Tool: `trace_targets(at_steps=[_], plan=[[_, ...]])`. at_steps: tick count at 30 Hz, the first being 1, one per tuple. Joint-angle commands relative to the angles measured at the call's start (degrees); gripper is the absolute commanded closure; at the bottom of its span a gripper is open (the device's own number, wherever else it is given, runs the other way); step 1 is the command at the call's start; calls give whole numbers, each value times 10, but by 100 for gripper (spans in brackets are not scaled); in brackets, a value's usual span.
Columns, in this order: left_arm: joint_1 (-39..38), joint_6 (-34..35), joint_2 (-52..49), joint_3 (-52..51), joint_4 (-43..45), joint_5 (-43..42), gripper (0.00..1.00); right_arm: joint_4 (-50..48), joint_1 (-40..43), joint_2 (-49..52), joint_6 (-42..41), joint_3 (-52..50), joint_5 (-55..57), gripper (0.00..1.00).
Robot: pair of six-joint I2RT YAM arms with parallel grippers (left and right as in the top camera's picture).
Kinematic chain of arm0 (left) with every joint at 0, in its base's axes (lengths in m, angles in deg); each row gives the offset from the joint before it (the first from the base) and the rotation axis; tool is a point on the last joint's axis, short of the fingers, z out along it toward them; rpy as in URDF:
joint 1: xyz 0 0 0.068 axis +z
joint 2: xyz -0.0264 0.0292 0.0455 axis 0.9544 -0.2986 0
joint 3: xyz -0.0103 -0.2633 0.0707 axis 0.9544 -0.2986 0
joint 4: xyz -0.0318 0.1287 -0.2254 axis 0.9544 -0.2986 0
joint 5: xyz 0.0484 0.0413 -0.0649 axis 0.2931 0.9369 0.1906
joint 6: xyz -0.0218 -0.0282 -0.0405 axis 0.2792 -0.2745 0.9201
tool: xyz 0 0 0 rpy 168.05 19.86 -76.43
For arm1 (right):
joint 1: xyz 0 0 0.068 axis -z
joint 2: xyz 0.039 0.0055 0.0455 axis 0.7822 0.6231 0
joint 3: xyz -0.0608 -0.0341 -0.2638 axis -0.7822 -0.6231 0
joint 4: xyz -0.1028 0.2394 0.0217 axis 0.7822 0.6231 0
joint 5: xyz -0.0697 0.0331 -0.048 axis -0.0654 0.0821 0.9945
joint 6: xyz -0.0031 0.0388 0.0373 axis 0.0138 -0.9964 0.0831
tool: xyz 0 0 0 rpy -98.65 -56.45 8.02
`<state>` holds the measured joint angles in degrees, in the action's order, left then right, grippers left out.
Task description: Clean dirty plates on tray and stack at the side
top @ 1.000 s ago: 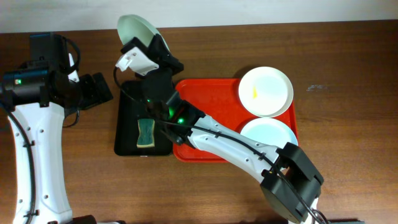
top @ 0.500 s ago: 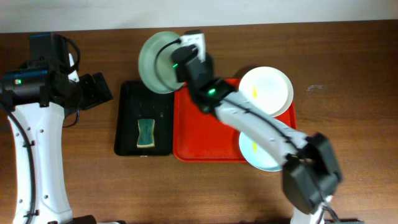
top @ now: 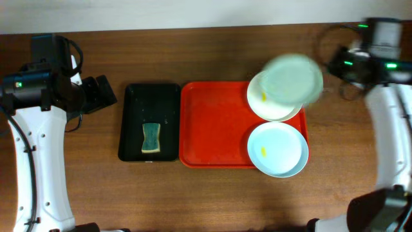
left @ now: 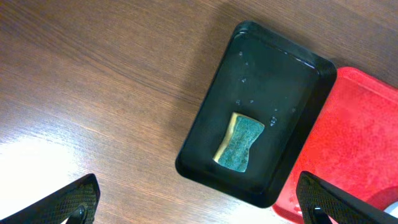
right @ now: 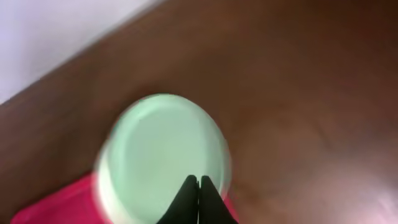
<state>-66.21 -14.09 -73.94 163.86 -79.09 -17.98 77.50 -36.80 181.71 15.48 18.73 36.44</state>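
Above the far right corner of the red tray (top: pixel 212 132), the right gripper (right: pixel 197 182) pinches a blurry mint plate (top: pixel 293 78) by its rim, probably to carry it aside for stacking; the left gripper (top: pixel 108 94) hangs wide open, empty.

The large tray (top: pixel 212 135) is bright red; the narrower tray (top: pixel 149 96) is black. The sponge (top: pixel 150 138) is green with a yellow edge. The white plate (top: pixel 270 111) and the pale blue plate (top: pixel 278 149) each show a small yellow smear. The blurred plate (top: pixel 293 78) seems pale mint green. The table (top: pixel 193 200) is brown with wood grain.
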Motion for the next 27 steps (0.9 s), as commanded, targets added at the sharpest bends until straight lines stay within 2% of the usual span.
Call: trace_targets(at_steps=[1,3,5,6,8,11,16,22,27], plan=[[2,3,3,7,-1,4,1,36,97,35,2,2,-45,96],[2,3,3,7,-1,4,1,54,146,58,6,2,-51,96],[2,3,3,7,-1,4,1,61,176,75,55,2,-109,96],[2,3,3,7,-1,4,1,65,186,81,85,2,-140,87],[2,3,3,7,-1,4,1,71,193,85,112,2,-146,61],[2,3,3,7,-1,4,1,80,195,85,149,2,-131,51],[2,3,3,7,-1,4,1,97,194,85,161,-18,-131,46],[2,3,3,7,-1,4,1,242,193,85,162,-84,-132,43],[2,3,3,7,-1,4,1,307,165,85,168,-137,-134,44]])
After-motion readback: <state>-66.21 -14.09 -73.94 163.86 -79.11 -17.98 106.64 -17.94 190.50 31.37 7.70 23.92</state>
